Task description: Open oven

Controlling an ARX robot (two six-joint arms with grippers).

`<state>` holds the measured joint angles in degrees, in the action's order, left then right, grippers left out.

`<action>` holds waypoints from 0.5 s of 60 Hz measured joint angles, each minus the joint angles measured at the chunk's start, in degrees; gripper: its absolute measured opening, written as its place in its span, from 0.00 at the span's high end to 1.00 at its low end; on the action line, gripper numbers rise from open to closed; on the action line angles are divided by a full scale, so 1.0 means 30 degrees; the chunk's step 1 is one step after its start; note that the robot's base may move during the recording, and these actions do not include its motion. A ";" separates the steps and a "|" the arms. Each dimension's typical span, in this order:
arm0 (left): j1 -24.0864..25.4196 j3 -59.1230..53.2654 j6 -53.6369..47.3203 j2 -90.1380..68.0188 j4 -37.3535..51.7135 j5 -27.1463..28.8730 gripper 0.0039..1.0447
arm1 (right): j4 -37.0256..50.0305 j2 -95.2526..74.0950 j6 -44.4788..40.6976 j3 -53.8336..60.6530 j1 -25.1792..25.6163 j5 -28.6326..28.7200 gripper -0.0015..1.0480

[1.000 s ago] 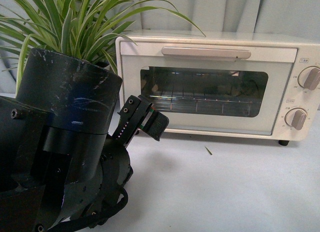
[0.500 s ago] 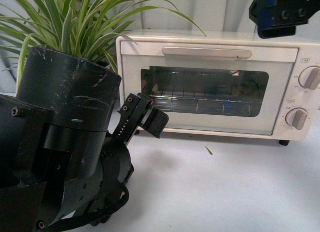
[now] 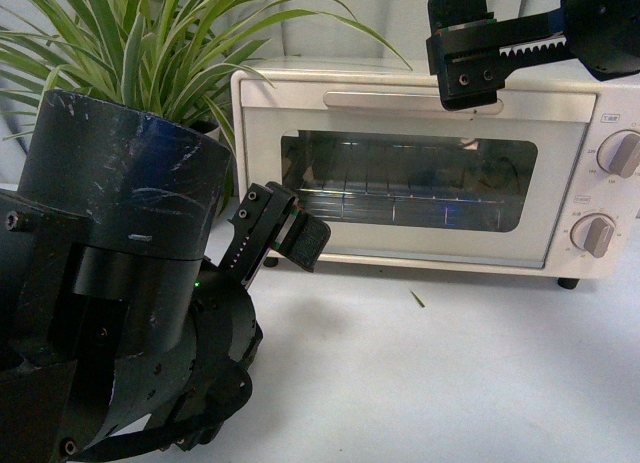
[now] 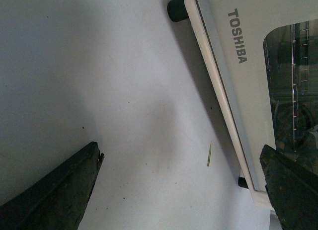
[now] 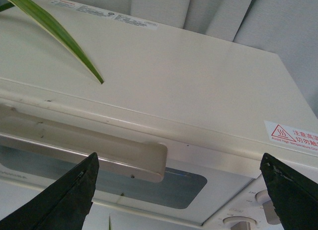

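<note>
The cream-white oven (image 3: 420, 233) stands on the table with its glass door shut; its bar handle (image 3: 400, 101) runs along the door's top and two knobs (image 3: 622, 155) sit at the right. My right gripper (image 3: 470, 53) is open, above and in front of the handle's right end. In the right wrist view the handle's end (image 5: 144, 160) and the oven top (image 5: 164, 76) lie between my open fingers (image 5: 69, 200). My left gripper (image 3: 285, 233) is open, low near the oven's lower left corner; its view shows the TOSHIBA door (image 4: 238, 41) and a black foot (image 4: 177, 9).
A potted spider plant (image 3: 130, 53) stands left of the oven, a leaf (image 5: 54, 31) reaching over the oven top. My left arm's black body (image 3: 120, 303) fills the left foreground. A small leaf scrap (image 3: 417, 300) lies on the white table (image 3: 450, 373). Curtains hang behind.
My right gripper has come into view from the upper right and moved left and down towards the handle's right end. The left arm has shifted only slightly.
</note>
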<state>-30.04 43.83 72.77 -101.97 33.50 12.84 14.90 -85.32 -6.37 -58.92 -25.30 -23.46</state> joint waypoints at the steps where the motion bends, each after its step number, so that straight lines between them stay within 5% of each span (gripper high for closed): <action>1: 0.0000 -0.0007 0.0000 0.0007 0.0000 0.0000 0.06 | 0.0022 -0.0102 -0.0015 -0.0066 0.0022 -0.0073 0.09; 30: 0.0138 -0.0175 0.0000 0.0153 0.0000 -0.0015 0.06 | -0.0175 -0.1770 0.0044 -0.1464 0.0678 -0.0430 0.09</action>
<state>-29.63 43.31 72.77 -101.51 33.50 12.80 14.37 -90.63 -6.24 -63.31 -23.27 -24.75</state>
